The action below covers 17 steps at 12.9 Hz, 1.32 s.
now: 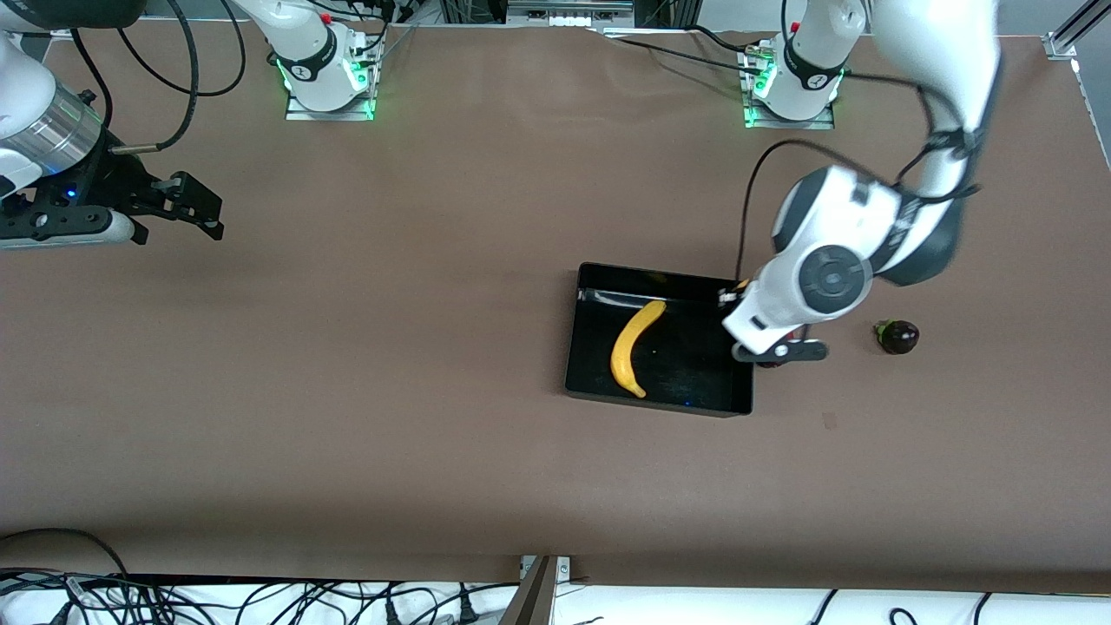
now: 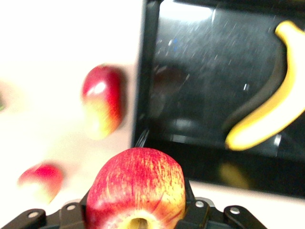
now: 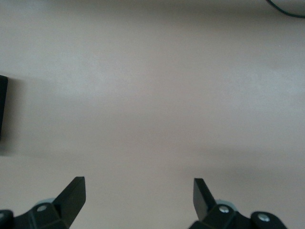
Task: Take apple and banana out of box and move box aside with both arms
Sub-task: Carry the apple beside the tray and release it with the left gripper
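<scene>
Beside the tray (image 1: 660, 398), at its wall toward the left arm's end of the desk (image 1: 347, 391), your left hand (image 2: 138, 217) grips an apple (image 2: 136, 188). Your banana (image 1: 632, 347) lies inside the tray. Well away, your right hand (image 3: 138, 193) waits, fingers spread wide.

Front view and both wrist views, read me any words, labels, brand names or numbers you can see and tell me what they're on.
None can be read. The black tray, the banana, the apple in the left gripper and the right gripper show no lettering. The round marks on the arm bases are too small to read.
</scene>
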### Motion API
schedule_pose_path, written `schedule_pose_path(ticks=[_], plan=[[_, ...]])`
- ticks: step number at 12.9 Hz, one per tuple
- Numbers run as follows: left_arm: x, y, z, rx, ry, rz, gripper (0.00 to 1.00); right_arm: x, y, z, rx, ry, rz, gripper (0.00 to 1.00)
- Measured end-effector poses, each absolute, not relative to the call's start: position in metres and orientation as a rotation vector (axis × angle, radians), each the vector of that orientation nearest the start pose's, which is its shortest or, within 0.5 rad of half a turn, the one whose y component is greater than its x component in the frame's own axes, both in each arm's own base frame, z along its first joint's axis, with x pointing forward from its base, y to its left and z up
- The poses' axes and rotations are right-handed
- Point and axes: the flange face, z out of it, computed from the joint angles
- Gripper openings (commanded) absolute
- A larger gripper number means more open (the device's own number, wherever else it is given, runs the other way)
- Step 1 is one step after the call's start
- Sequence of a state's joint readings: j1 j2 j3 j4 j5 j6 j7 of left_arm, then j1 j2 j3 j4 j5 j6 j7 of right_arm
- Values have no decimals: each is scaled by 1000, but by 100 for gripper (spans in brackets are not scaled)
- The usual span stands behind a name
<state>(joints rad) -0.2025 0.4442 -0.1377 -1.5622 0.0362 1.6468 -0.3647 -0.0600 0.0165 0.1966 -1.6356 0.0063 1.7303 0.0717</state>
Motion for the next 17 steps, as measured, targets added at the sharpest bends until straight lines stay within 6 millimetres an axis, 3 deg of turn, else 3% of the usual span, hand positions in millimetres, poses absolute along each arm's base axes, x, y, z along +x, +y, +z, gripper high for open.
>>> schedule_pose_path(ticks=[1, 2, 3, 5, 8, 9, 10, 11, 12, 15, 17], plan=[[601, -188, 374, -2974, 42, 608, 21, 568, 78, 599, -3120, -100, -120, 100], [598, -173, 367, -2955, 97, 688, 21, 568, 78, 599, -3120, -99, -120, 100], [595, -157, 349, -2938, 126, 757, 15, 568, 78, 599, -3120, -99, -120, 100], [582, -134, 305, -2896, 180, 872, 18, 568, 78, 599, -3120, -99, -120, 100], [553, -129, 234, -2924, 260, 782, 24, 568, 78, 599, -3120, -99, -121, 100], [540, -124, 211, -2945, 270, 731, 30, 568, 78, 599, -3120, -99, -121, 100], [525, -118, 191, -2962, 281, 689, 42, 568, 78, 599, -3120, -99, -120, 100], [513, -113, 175, -2968, 296, 665, 92, 568, 78, 599, -3120, -99, -120, 100], [507, -110, 170, -2969, 302, 656, 100, 568, 78, 599, -3120, -99, -121, 100], [511, -98, 181, -2975, 278, 631, 100, 568, 78, 599, -3120, -99, -121, 100], [523, -93, 204, -2961, 256, 662, 100, 568, 78, 599, -3120, -99, -121, 100]])
